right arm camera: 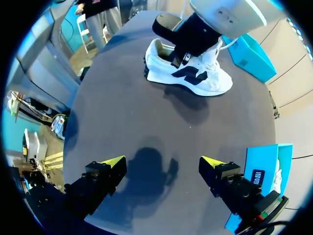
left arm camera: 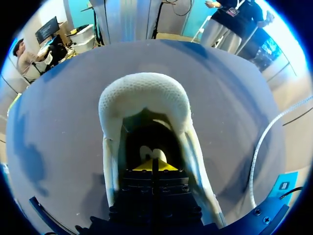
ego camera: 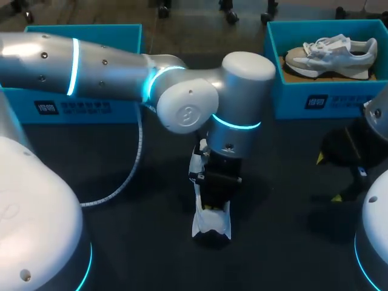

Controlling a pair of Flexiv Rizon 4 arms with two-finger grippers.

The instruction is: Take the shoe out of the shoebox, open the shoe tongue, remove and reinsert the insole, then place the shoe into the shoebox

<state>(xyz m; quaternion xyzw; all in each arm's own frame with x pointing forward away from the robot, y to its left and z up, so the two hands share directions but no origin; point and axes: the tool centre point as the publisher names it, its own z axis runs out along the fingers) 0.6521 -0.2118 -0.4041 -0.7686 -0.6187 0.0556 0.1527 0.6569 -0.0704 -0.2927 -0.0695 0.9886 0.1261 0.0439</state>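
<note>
Left gripper (left arm camera: 152, 165): yellow tips pressed together, sunk into the mouth of the white shoe (left arm camera: 144, 93). I cannot tell whether a thin edge of insole is caught between them (a pale scrap lies just ahead of the tips).
Left shoebox (ego camera: 85, 36): far left, behind the left arm, its inside mostly hidden.
Placing of the white shoe: upright on its sole at the middle of the table, out of either box. Standing free like this, its opening faces up for the fingers.
Step, as I judge it: insole work, either drawing it out or seating it back.
Right shoebox (ego camera: 315, 100): far right, with a second pale shoe (ego camera: 330, 53) resting inside.
Right gripper (right arm camera: 164, 161): fingers wide apart, holding nothing, over bare table at the right and well apart from the white shoe. It is probably parked clear to give the left arm room.
</note>
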